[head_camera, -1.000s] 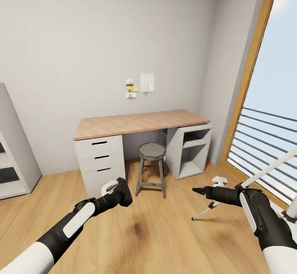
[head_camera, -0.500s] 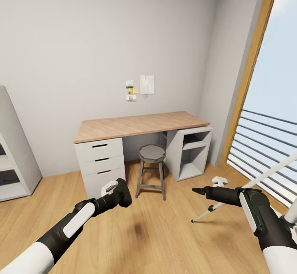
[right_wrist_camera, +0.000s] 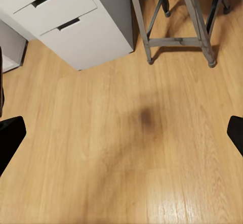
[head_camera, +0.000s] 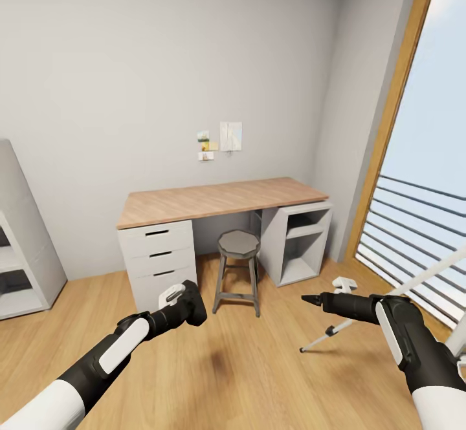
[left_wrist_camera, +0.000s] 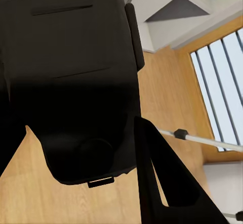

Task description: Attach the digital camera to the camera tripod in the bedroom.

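My left gripper [head_camera: 186, 306] is shut on the digital camera [head_camera: 190, 308], a small black box held low above the wood floor; up close the camera [left_wrist_camera: 76, 82] sits between the dark fingers [left_wrist_camera: 162, 178]. My right gripper [head_camera: 311, 299] hangs to the right at about the same height, and its fingers [right_wrist_camera: 10, 138] stand wide apart over bare floor, open with nothing between them. A silver-white leg of the camera tripod [head_camera: 329, 332] slants up behind my right forearm toward the window, and the leg [left_wrist_camera: 202, 139] also shows past the camera. The tripod's head is out of view.
A wood-topped desk [head_camera: 220, 198] with white drawers [right_wrist_camera: 71, 16] stands against the far wall, with a grey stool [head_camera: 239, 246] in front of it. A grey shelf unit [head_camera: 19, 249] is at the left. A tall wood-framed window with a railing [head_camera: 421, 223] is at the right.
The whole view has tilted up a little, so the desk and stool sit lower in the picture. Both arms keep their pose, and the camera stays in my left gripper.
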`<state>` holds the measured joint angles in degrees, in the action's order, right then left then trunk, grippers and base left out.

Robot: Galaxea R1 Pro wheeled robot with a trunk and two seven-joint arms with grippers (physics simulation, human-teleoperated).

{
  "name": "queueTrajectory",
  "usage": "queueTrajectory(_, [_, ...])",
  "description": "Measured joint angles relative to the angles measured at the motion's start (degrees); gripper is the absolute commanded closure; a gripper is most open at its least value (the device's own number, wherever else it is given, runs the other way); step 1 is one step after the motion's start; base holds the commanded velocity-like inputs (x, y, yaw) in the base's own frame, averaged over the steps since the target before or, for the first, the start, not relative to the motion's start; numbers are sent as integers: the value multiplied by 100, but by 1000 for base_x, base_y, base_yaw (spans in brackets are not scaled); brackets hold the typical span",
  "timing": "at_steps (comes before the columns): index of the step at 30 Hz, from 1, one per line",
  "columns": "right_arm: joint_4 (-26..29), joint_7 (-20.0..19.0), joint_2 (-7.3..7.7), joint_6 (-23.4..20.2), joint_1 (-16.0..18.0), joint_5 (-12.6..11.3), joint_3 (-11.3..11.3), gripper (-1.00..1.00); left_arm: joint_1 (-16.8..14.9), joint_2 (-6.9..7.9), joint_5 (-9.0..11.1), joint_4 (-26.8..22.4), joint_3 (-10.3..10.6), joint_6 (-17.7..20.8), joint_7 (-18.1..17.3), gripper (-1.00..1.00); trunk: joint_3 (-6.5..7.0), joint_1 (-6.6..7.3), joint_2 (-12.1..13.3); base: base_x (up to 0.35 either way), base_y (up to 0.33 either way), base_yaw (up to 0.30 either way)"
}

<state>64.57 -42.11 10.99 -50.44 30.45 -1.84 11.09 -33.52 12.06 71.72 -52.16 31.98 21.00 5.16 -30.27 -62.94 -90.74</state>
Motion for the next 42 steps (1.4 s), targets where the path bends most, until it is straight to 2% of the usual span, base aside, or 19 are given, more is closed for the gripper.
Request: queueTrajectory(42, [0, -9, 9, -19, 0, 0, -9, -100, 0, 9, 0, 7, -8, 0, 0, 100, 754, 923, 1685, 0, 0, 0])
